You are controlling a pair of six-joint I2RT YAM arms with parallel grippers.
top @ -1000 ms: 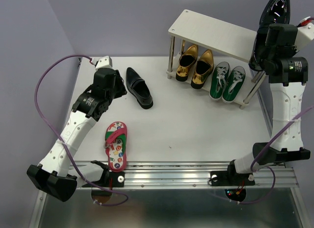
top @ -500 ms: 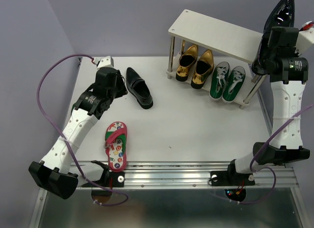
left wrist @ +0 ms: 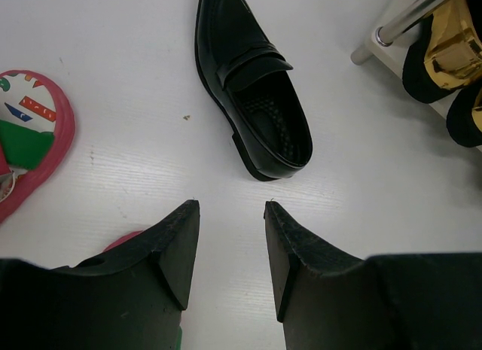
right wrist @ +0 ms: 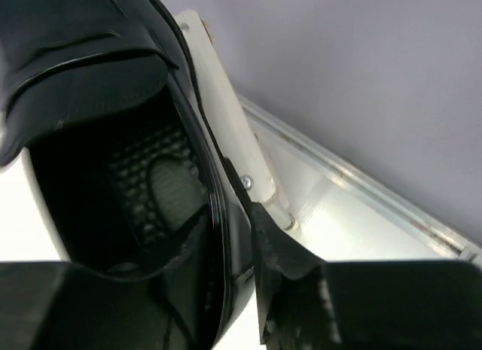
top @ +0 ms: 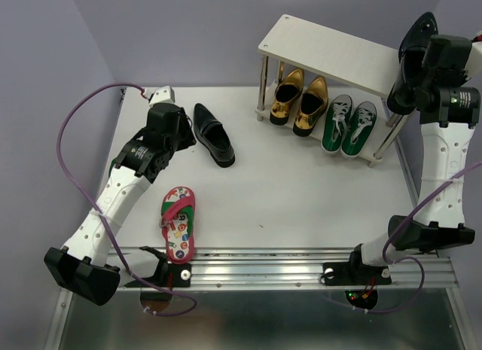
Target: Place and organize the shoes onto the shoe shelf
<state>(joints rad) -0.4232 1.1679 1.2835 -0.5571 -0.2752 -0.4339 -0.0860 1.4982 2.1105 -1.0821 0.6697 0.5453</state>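
Lowered a little, the black loafer hung toe-up at the shoe shelf's right end; right jaws straddled its heel, grip unclear; left jaws parted, empty.

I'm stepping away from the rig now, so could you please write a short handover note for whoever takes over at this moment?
Left gripper: open and empty, over the table, just short of the black loafer lying there.
Right gripper: fingers either side of the heel wall of the other black loafer, which is tilted toe-up at the right end of the shoe shelf. I cannot tell whether it is gripping or releasing.
Done: gold loafers and green sneakers stand paired under the shelf's top.
Left: seat the tilted black loafer, bring its mate, then the flip-flops. Two flip-flops show.
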